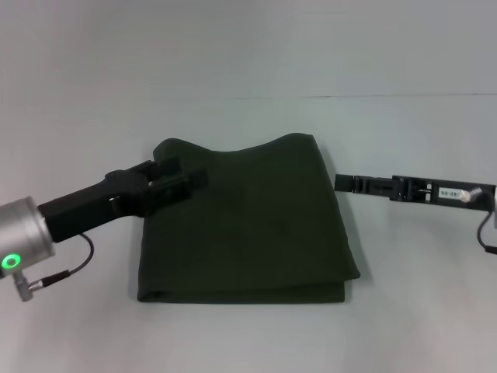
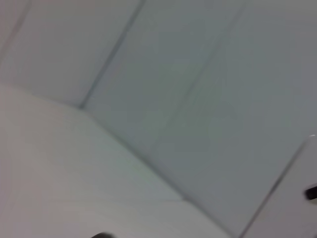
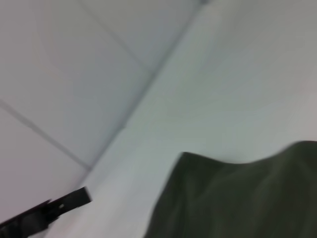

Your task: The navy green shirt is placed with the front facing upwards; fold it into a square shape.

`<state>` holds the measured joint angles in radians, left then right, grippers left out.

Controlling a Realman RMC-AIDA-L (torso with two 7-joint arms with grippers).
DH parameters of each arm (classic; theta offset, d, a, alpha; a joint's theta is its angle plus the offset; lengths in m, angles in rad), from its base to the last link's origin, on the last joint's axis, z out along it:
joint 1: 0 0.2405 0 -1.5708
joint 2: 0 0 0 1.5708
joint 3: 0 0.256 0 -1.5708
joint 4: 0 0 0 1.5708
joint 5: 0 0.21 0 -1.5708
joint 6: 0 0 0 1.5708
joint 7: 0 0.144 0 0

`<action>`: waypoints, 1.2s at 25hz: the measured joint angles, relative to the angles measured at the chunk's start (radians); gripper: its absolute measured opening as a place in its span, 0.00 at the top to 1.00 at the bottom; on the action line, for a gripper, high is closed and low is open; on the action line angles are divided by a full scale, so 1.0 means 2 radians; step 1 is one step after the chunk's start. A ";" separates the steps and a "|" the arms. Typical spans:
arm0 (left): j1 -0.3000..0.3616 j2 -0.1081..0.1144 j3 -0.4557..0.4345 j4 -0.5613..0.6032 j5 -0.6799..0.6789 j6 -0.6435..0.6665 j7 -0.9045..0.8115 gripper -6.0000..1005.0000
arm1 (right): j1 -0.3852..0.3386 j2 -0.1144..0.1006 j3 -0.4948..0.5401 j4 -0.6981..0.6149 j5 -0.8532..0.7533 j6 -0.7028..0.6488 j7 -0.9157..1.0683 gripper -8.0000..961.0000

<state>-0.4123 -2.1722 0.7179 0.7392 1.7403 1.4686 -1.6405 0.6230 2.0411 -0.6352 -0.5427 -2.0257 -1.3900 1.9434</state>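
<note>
The navy green shirt (image 1: 248,225) lies on the white table (image 1: 248,334), folded into a rough square with plain fabric on top. Its lettering, collar and label are hidden. Its far edge is wavy, and the folded layers show along the near edge. My left gripper (image 1: 185,172) hovers over the shirt's far left corner, open and holding nothing. My right gripper (image 1: 338,183) is just off the shirt's right edge, apart from the cloth. The right wrist view shows part of the shirt (image 3: 237,198). The left wrist view shows no shirt.
White table surface surrounds the shirt on all sides. The table's far edge (image 1: 373,96) meets a pale wall behind it. A black bar (image 3: 49,212) shows at the edge of the right wrist view.
</note>
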 joint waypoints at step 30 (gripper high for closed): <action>0.017 0.002 -0.010 -0.008 0.120 0.187 0.106 0.17 | -0.057 0.002 -0.013 -0.054 -0.020 -0.197 -0.248 0.07</action>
<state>-0.3782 -2.1691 0.6973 0.7227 1.9803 1.8428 -1.4289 0.5095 2.0442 -0.6618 -0.6505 -2.0661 -1.7846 1.4475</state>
